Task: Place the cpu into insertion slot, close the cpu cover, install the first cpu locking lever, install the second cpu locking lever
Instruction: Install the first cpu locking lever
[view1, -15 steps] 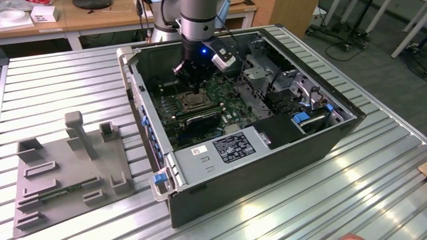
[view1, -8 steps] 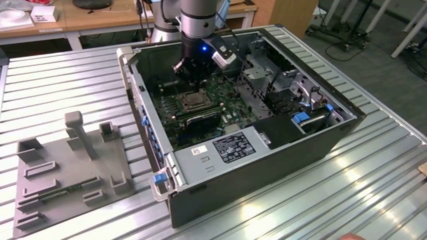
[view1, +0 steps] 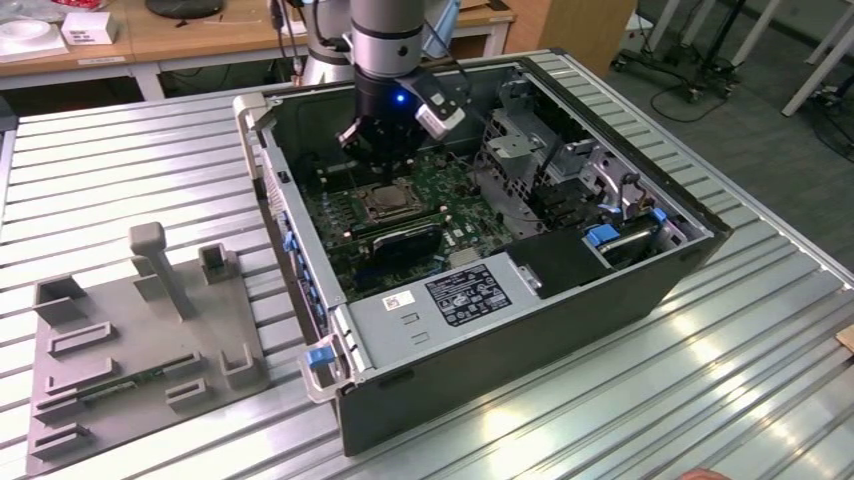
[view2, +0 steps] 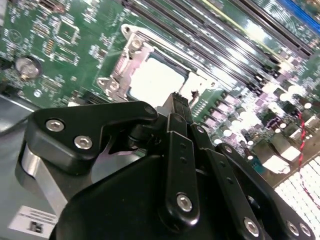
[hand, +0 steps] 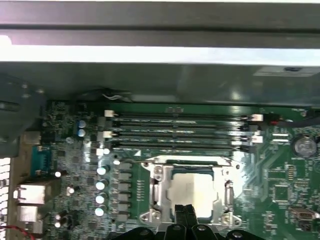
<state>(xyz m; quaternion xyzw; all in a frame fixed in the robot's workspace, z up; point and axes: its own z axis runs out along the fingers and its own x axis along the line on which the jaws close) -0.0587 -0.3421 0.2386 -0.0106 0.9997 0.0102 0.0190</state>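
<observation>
Room: case walls (hand: 150, 80) well apart from socket (hand: 156, 189); memory slots (hand: 175, 133) beside it.
Claw (hand: 185, 211): closed, empty, over chip (hand: 192, 186).

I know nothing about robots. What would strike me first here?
An open black computer case lies on the slatted metal table, with the robot arm reaching into it from above. In the first wrist view the shut end effector sits just over the cpu, whose pale metal face shows through the silvery cpu cover on the green motherboard.
</observation>
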